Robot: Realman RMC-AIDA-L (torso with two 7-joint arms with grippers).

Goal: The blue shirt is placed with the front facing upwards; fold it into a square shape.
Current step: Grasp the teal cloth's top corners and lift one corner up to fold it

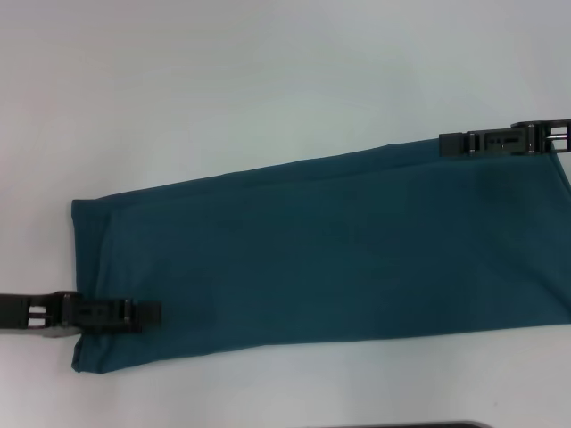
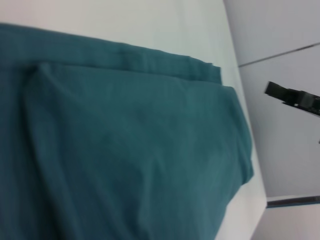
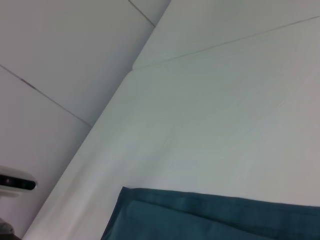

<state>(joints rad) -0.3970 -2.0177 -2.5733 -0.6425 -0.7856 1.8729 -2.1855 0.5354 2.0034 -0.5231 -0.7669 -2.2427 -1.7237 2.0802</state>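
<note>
Folded into a long band, the blue shirt [image 1: 339, 259] lies across the white table [image 1: 268, 80], slanting slightly from the robot's left to its right. At its left end, near the front corner, the left gripper [image 1: 147, 314] lies over the cloth; at the far right corner sits the right gripper [image 1: 451, 144]. The right pair of jaws is not clamped on the fabric; whether the left pair is cannot be told.

You are looking at a white table [image 1: 268, 80] that is carrying the blue shirt [image 1: 339, 259], which is lying on it folded into a long band.
</note>
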